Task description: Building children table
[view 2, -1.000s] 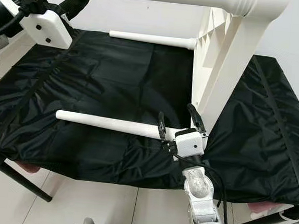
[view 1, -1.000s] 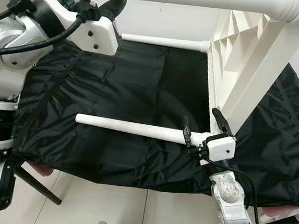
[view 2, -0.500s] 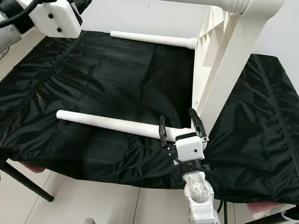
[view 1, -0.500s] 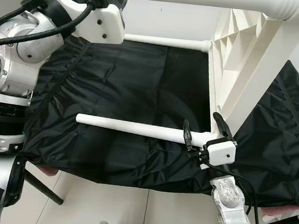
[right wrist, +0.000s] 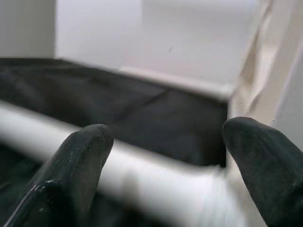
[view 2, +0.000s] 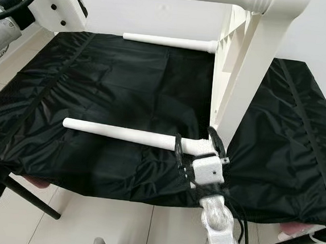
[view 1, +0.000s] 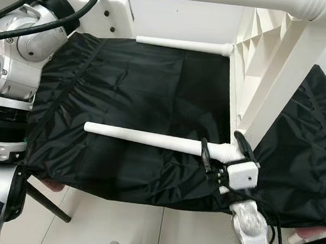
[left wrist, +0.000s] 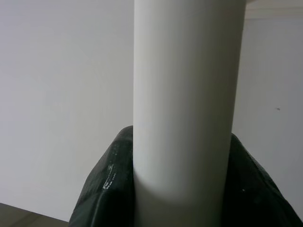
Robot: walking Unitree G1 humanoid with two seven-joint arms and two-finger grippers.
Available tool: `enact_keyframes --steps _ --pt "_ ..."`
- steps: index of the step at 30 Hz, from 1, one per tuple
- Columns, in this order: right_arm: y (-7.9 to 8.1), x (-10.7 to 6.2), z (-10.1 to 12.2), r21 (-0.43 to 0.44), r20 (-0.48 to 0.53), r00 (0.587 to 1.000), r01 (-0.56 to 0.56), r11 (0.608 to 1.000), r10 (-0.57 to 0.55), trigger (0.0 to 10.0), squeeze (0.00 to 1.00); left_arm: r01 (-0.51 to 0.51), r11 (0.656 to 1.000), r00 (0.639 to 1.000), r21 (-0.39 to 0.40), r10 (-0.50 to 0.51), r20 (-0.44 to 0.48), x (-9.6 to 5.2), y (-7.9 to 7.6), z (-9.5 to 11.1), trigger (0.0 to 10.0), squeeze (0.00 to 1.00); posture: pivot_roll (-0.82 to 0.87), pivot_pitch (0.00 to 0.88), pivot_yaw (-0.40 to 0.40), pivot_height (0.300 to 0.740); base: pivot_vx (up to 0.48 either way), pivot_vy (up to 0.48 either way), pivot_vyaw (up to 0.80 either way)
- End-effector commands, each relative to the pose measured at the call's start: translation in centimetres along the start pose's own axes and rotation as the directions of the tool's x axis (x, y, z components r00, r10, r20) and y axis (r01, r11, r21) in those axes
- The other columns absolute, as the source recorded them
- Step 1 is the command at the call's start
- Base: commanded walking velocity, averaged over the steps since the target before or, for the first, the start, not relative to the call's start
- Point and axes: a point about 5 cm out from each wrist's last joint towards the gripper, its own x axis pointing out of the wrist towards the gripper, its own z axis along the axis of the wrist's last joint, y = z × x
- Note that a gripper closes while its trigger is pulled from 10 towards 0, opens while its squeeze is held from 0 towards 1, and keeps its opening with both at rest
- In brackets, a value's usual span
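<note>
Plain indoor room, pale glossy floor tiles point(view 2: 114, 226), bare white wall point(view 2: 160, 22), black fabric-covered folding cot point(view 2: 96, 99) as work surface

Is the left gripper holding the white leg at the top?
Yes, in the left wrist view the left gripper has its black fingers closed on both sides of the top white leg.

Open black cloth point(view 1: 137, 91) lies between two white legs point(view 1: 150, 139); tabletop point(view 1: 254, 56) walls the right.
</note>
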Motion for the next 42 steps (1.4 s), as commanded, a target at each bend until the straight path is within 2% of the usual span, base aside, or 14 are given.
enact_keyframes --steps 1,8,10,11,18,22,24,26,31,32,35,38,39,42 --pt "1.0 -0.6 -0.1 0.081 -0.032 0.998 -0.059 0.995 0.062 10.0 0.0 -0.13 0.991 0.991 -0.007 0.13 -0.014 0.2 1.1 -0.2 0.0 0.0 0.02 0.101 0.075 0.74 0.0 0.0 0.0" --pt "1.6 -2.4 -0.6 0.153 -0.097 0.988 -0.1 0.983 0.116 10.0 0.0 -0.143 0.989 0.989 -0.047 0.141 -0.054 0.0 1.1 -0.7 0.0 0.0 0.01 0.107 0.076 0.74 0.0 0.0 0.0" --pt "1.6 -3.1 -0.9 0.157 -0.122 0.986 -0.092 0.983 0.112 10.0 0.0 -0.157 0.984 0.985 -0.082 0.149 -0.091 -0.3 1.0 -1.3 0.5 0.0 0.0 0.11 0.077 0.74 0.0 0.0 0.0" --pt "1.5 -3.6 -1.3 0.178 -0.152 0.983 -0.076 0.981 0.103 10.0 0.0 -0.178 0.976 0.978 -0.127 0.161 -0.134 -0.6 1.0 -1.9 10.0 0.0 -0.01 0.112 0.075 0.74 0.0 0.0 0.0" --pt "0.4 -4.6 -3.0 0.337 -0.278 0.958 0.026 0.941 0.073 10.0 0.0 -0.266 0.915 0.941 -0.302 0.178 -0.289 -2.3 1.0 -4.3 10.0 0.0 -0.01 0.103 0.063 0.74 0.0 0.0 0.0" --pt "0.0 -3.9 -3.1 0.44 -0.284 0.957 0.068 0.896 0.067 10.0 0.0 -0.325 0.882 0.915 -0.341 0.202 -0.349 -3.1 1.7 -5.3 10.0 0.0 -0.01 0.093 0.058 0.74 0.0 0.0 0.0" --pt "0.0 -3.9 -3.1 0.44 -0.284 0.957 0.068 0.896 0.067 10.0 0.0 -0.325 0.882 0.915 -0.341 0.202 -0.349 -3.1 1.7 -5.3 10.0 0.0 -0.01 0.093 0.058 0.74 0.0 0.0 0.0" --pt "-0.4 -2.6 -2.8 0.48 -0.254 0.965 0.067 0.875 0.066 10.0 0.0 -0.377 0.846 0.895 -0.377 0.227 -0.385 -3.7 2.5 -5.9 10.0 0.0 0.0 0.08 0.052 0.74 0.0 0.0 0.0" --pt "-0.4 -0.1 -2.2 0.556 -0.192 0.978 0.045 0.83 0.076 10.0 0.0 -0.427 0.822 0.868 -0.378 0.257 -0.424 -4.6 3.6 -6.7 10.0 0.0 0.02 0.062 0.04 0.74 0.0 0.0 0.0" --pt "-0.1 1.7 -1.6 0.607 -0.138 0.985 0.003 0.794 0.102 10.0 0.0 -0.45 0.811 0.856 -0.375 0.271 -0.44 -5.0 4.1 -7.0 10.0 0.0 0.02 0.055 0.036 0.74 0.0 0.0 0.0" --pt "0.3 4.0 -0.8 0.655 -0.058 0.988 -0.07 0.752 0.142 10.0 0.0 -0.459 0.81 0.849 -0.367 0.278 -0.449 -5.1 4.1 -6.9 10.0 0.0 0.03 0.05 0.03 0.74 0.0 0.0 0.0" --pt "0.6 5.0 -0.3 0.673 -0.016 0.985 -0.115 0.731 0.17 10.0 0.0 -0.458 0.809 0.85 -0.369 0.277 -0.448 -5.0 4.1 -6.9 10.0 0.0 0.03 0.049 0.029 0.74 0.0 0.0 0.0" --pt "1.0 6.2 0.3 0.697 0.034 0.978 -0.171 0.697 0.206 10.0 0.0 -0.455 0.809 0.852 -0.374 0.272 -0.448 -5.0 4.0 -6.8 10.0 0.0 0.03 0.045 0.025 0.74 0.0 0.0 0.0" --pt "1.3 6.9 0.7 0.711 0.065 0.971 -0.207 0.672 0.23 10.0 0.0 -0.451 0.809 0.854 -0.378 0.268 -0.447 -5.0 3.9 -6.7 10.0 0.0 0.03 0.045 0.025 0.74 0.0 0.0 0.0"
